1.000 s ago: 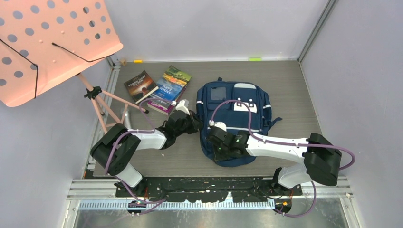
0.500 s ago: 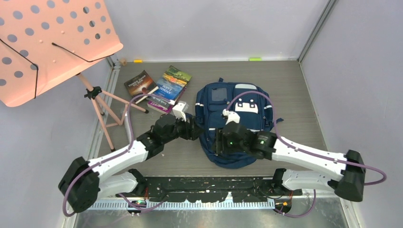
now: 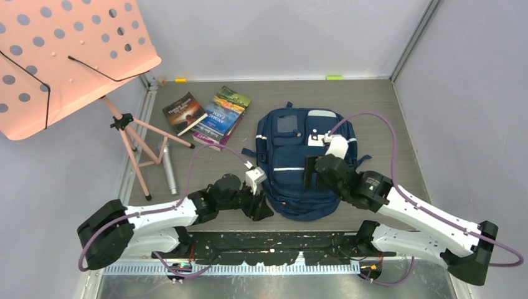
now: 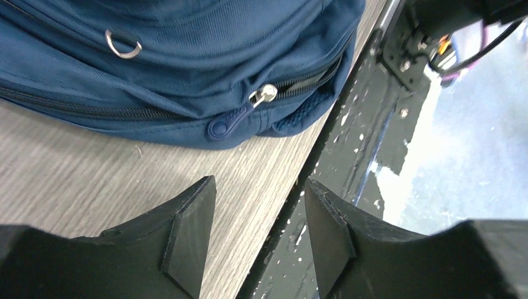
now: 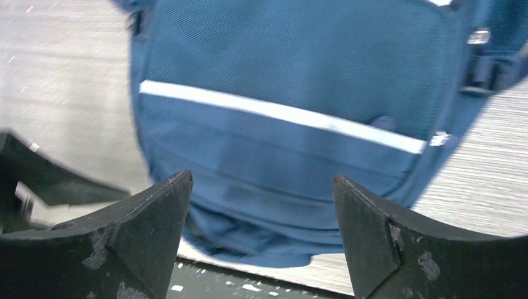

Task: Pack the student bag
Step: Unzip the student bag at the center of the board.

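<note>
The student bag [image 3: 303, 168] lies flat mid-desk [image 3: 386, 112], zip partly open. Both arms just shifted and popped open: left gripper [image 4: 258, 187] jaws spread near the zipper pull [image 4: 233, 118] at its near corner, right gripper [image 5: 261, 180] jaws wide above it. Books [image 3: 212, 112] still wait outside, so you probably unzip first.

Top view: bright, even, diffuse light from above; only soft, faint shadows on surface [image 3: 386, 112]. Left wrist cam: student bag [image 4: 187, 62] sharp at zip [image 4: 264, 93], left fingers [image 4: 187, 243] soft close up, far right washed out. Right wrist cam: bag motion-blurred, right fingers [image 5: 143, 237] sharper.
</note>
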Controlling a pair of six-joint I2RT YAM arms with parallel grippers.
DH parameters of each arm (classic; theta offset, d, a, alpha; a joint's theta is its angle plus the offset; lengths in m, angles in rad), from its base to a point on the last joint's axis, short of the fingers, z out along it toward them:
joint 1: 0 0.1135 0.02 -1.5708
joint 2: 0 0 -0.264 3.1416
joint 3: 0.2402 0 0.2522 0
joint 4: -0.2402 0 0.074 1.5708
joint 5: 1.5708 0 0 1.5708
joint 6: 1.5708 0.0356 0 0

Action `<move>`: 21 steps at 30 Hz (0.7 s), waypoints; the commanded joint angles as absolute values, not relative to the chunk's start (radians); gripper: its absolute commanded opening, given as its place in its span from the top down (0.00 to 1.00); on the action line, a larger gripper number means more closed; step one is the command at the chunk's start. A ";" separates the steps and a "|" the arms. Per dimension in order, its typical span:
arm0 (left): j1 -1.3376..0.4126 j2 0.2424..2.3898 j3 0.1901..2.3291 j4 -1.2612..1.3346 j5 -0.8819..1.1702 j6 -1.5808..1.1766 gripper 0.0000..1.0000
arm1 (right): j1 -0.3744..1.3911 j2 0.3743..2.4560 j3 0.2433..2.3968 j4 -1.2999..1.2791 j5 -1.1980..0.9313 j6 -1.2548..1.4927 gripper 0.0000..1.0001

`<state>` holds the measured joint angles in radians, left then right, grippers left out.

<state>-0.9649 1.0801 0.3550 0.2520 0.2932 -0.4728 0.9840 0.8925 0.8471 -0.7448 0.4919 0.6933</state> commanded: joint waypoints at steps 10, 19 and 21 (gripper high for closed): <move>-1.032 1.202 0.449 0.333 0.199 -0.348 0.38 | 0.638 0.726 0.739 -0.861 0.501 0.757 0.07; -1.032 1.161 0.421 0.314 0.179 -0.347 0.37 | 0.627 0.602 0.565 -0.766 0.384 0.932 0.07; -1.032 1.144 0.417 0.298 0.170 -0.345 0.36 | 0.627 0.558 0.515 -0.756 0.368 0.978 0.10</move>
